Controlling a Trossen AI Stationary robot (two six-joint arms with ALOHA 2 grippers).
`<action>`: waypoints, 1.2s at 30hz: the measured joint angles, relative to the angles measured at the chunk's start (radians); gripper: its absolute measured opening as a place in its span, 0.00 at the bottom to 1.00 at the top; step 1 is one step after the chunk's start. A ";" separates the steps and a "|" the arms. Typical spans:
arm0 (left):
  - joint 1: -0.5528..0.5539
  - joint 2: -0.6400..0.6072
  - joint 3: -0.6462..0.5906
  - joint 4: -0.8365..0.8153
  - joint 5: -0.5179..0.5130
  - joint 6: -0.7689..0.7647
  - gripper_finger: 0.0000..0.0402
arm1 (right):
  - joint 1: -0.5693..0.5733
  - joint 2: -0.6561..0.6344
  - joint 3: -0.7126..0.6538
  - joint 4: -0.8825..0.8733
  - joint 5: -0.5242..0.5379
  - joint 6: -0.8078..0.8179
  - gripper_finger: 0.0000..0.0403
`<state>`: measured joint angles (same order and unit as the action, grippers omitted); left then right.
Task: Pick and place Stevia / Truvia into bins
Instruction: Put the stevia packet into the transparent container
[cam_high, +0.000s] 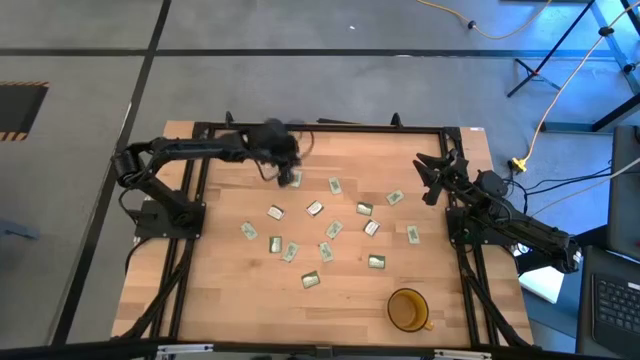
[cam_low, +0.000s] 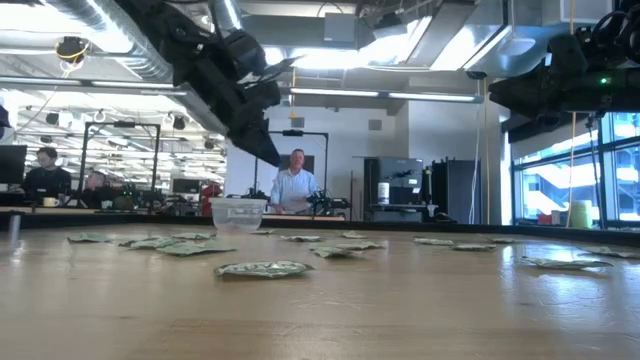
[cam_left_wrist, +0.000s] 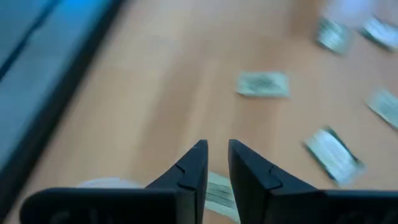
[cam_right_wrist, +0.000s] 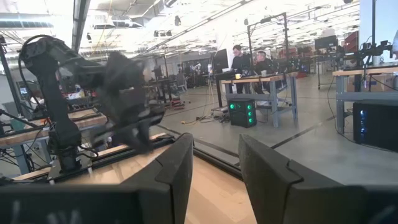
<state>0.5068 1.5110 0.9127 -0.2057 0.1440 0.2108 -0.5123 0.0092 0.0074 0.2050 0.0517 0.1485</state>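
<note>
Several green and white Stevia / Truvia sachets (cam_high: 315, 208) (cam_low: 262, 268) lie flat and scattered over the middle of the wooden table. The small clear bin (cam_low: 238, 213) stands at the far left of the table, and in the high view the bin (cam_high: 291, 179) lies partly under my left gripper. My left gripper (cam_high: 284, 168) (cam_left_wrist: 217, 152) hangs above and just beside it, slanting down. Its fingers stand a narrow gap apart with nothing between them. One sachet (cam_left_wrist: 221, 193) shows below the gap. My right gripper (cam_high: 432, 178) (cam_right_wrist: 214, 162) waits open at the table's far right.
An amber cup (cam_high: 408, 310) stands near the front right. Black frame rails (cam_high: 320, 127) run along the table's far, left and right edges. People sit and stand in the room behind the table (cam_low: 294, 185). Bare wood lies at the front left (cam_high: 220, 300).
</note>
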 joint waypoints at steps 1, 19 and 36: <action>-0.024 0.004 0.000 -0.011 0.000 0.005 0.17 | 0.000 0.000 0.000 0.000 0.000 0.000 0.33; -0.190 0.200 0.019 -0.039 -0.333 -0.121 0.38 | 0.000 0.000 0.000 -0.001 0.000 0.000 0.33; -0.166 0.345 0.088 -0.060 -0.322 -0.254 0.33 | 0.000 0.000 0.000 -0.008 0.000 0.000 0.33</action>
<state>0.3403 1.8561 1.0004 -0.2658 -0.1780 -0.0431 -0.5124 0.0090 0.0074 0.1974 0.0520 0.1486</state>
